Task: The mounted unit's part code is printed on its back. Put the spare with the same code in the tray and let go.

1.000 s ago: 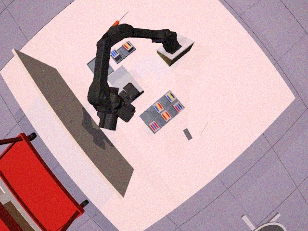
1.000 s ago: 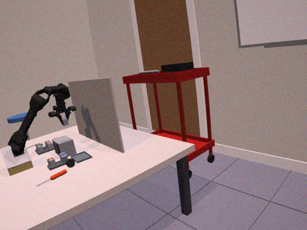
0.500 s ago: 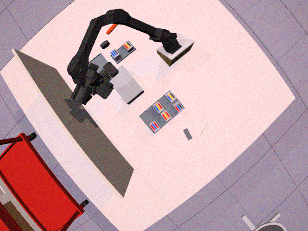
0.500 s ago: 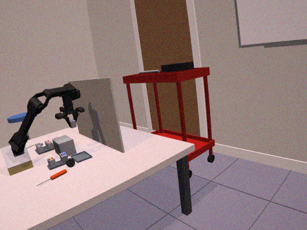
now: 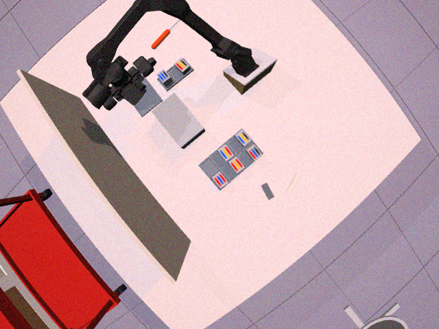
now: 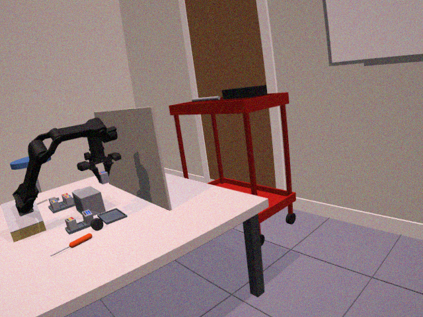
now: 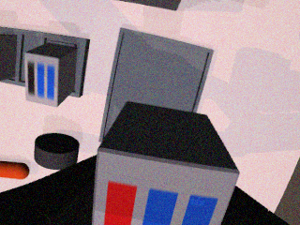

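My gripper (image 6: 103, 176) (image 7: 157, 169) is shut on a grey spare block (image 6: 104, 177) (image 7: 161, 161) with red, blue, blue stripes. It is held well above the table, and in the wrist view covers the near edge of the tray (image 5: 150, 102) (image 6: 112, 216) (image 7: 155, 70). No block shows in the tray's visible part. A small rack (image 5: 173, 72) (image 7: 82, 70) beside it bears two blocks, one striped black, blue, blue (image 7: 42, 80). A larger rack (image 5: 209, 164) bears several striped blocks. A grey box (image 5: 177, 118) (image 6: 88, 199) stands between; no code shows on it.
A tall upright panel (image 5: 106, 159) (image 6: 126, 133) stands beyond the tray. A black puck (image 6: 96, 223) (image 7: 56, 152) and an orange screwdriver (image 5: 160, 38) (image 6: 80, 240) (image 7: 13, 170) lie near the small rack. A dark flat piece (image 5: 267, 191) lies past the larger rack.
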`<state>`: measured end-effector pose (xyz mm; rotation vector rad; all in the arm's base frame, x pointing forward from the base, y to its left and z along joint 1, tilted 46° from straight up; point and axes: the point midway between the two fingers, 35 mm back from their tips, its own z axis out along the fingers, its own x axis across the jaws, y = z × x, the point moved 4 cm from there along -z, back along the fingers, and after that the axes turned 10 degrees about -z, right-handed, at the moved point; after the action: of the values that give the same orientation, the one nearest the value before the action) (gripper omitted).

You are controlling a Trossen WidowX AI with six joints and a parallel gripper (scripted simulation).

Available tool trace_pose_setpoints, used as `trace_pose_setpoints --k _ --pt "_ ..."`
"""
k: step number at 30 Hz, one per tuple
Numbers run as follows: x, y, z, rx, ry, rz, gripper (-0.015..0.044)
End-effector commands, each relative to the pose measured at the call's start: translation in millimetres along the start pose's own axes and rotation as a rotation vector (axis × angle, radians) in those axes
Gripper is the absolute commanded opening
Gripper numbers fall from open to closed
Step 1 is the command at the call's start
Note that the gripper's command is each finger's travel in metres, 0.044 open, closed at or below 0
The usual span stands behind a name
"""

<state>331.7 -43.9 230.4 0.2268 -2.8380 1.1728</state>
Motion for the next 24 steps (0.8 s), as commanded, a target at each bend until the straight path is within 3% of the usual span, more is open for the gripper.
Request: trace_pose_setpoints --k 1,24 --pt "7.1 -7.4 0.9 0.010 0.006 -0.012 0.0000" --pt "3.0 -6.8 18.6 0.005 0.005 -0.011 0.0000"
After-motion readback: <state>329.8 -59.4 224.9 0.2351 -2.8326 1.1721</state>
